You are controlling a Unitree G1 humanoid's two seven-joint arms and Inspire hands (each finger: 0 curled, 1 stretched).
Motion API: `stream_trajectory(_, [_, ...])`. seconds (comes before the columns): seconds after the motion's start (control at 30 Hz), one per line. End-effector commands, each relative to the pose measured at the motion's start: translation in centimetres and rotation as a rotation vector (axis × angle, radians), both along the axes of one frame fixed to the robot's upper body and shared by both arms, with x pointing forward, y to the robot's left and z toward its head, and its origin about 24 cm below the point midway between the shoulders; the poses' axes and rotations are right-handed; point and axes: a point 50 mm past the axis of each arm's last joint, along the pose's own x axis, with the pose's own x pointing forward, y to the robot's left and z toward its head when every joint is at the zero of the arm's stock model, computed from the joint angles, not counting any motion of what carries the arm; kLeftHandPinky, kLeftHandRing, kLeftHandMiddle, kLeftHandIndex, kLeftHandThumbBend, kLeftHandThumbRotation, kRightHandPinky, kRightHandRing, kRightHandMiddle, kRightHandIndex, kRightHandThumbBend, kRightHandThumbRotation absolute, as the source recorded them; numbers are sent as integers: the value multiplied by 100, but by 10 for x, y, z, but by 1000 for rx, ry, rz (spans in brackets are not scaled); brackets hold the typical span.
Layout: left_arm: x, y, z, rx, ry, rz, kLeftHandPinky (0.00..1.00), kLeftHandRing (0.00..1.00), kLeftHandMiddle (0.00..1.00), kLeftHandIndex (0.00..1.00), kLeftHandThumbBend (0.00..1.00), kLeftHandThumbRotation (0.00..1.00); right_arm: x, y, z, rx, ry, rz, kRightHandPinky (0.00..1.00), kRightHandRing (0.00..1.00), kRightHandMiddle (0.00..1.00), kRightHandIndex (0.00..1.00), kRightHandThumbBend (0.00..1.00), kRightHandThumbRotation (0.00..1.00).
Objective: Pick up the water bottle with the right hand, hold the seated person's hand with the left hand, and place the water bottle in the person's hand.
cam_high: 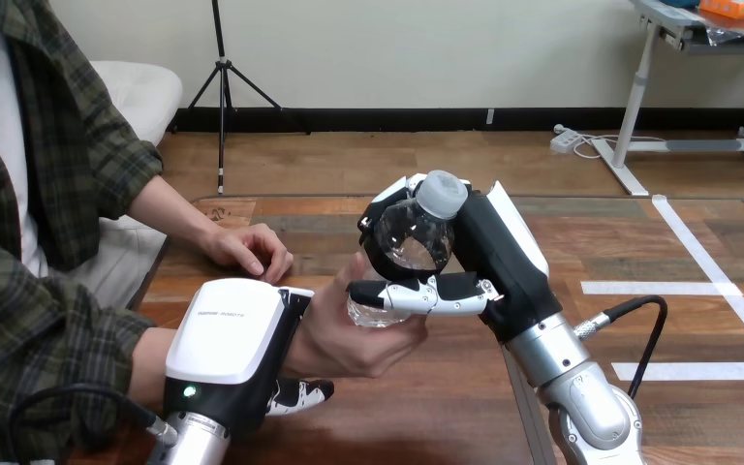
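Observation:
A clear water bottle (413,242) with a white cap (443,192) is held tilted above the middle of the table. My right hand (499,257) is shut on it, fingers round its upper part and thumb across its front. The bottle's base sits in the person's upturned hand (349,334), whose fingers curve up around it. My left hand (232,339) lies over that arm's wrist, with its fingertips (300,395) showing beneath the wrist, curled round it.
The person's other hand (250,250) rests flat on the wooden table (426,417) at the back left, close to the held hand. White tape lines (697,254) mark the surface at the right.

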Motion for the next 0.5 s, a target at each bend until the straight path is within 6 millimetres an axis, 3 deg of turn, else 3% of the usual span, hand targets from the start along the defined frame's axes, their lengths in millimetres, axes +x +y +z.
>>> stream_trajectory(0.0, [5, -4, 9, -17, -31, -12, 35, 37, 39, 38, 87, 0, 5, -2, 20, 20, -89, 0, 37, 41, 46, 48, 70, 0])
stream_trajectory(0.47, [5, -4, 9, -18, -31, -10, 35, 37, 40, 38, 88, 0, 5, -3, 20, -13, -107, -4, 40, 44, 51, 54, 71, 0])
